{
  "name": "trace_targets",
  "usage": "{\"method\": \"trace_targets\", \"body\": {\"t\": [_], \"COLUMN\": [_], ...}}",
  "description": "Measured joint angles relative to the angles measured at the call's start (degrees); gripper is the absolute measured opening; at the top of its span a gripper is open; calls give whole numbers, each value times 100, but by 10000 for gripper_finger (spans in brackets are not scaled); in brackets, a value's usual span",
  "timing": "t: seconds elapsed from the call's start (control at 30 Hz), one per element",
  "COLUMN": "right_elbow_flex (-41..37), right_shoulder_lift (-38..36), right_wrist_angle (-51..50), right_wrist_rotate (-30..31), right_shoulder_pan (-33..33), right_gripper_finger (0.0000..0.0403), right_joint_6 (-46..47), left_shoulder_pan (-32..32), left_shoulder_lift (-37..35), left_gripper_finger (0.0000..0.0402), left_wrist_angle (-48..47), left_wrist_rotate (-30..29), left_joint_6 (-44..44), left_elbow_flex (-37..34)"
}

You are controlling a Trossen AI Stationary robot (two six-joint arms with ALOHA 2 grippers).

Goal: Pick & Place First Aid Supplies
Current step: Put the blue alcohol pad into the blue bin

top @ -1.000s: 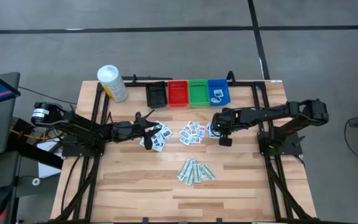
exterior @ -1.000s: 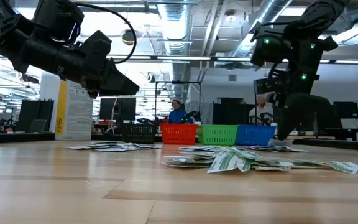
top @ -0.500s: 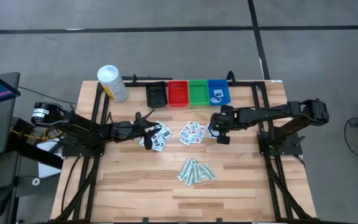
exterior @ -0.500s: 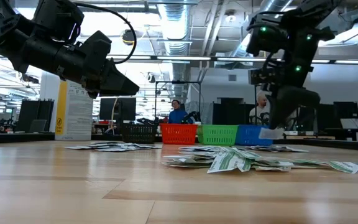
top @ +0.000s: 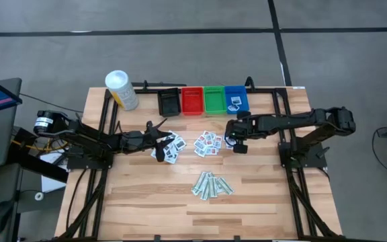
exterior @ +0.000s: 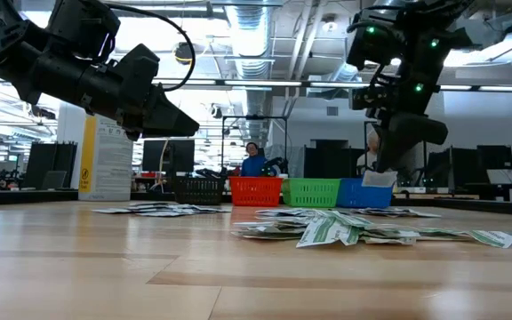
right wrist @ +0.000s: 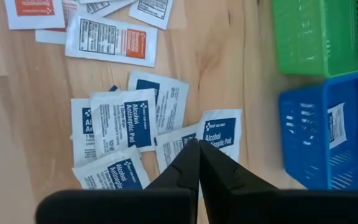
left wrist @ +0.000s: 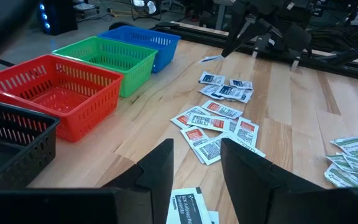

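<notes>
Right gripper [exterior: 380, 174], fingers pinched shut on a white square paper packet with blue print [exterior: 379, 179], lifted clear of the loose blue-print packets [right wrist: 126, 134] lying near the blue plastic basket [top: 236, 100], likely its destination since one such packet already lies inside. Left gripper [left wrist: 194, 165] waits with fingers parted over packets farther from that basket.

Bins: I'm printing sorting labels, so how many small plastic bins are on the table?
4, side by side along the table's far edge: black bin, red bin, green bin, blue bin. None appears hidden.
</notes>
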Motion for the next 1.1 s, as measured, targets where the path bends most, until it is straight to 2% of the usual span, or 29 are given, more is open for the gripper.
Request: {"method": "trace_targets", "body": {"t": [0.57, 1.1], "right_elbow_flex": [398, 421], "right_shoulder_lift": [0, -2], "right_wrist_angle": [-186, -148], "right_wrist_rotate": [177, 170], "right_shoulder_pan": [-79, -755], "right_gripper_finger": [0, 0], "right_joint_6": [-415, -845], "left_shoulder_pan": [0, -2], "left_shoulder_lift": [0, 0], "left_gripper_finger": [134, 134], "left_wrist_angle": [-2, -2], "left_wrist_rotate": [0, 0], "left_joint_6": [0, 0], "left_elbow_flex": [0, 0]}}
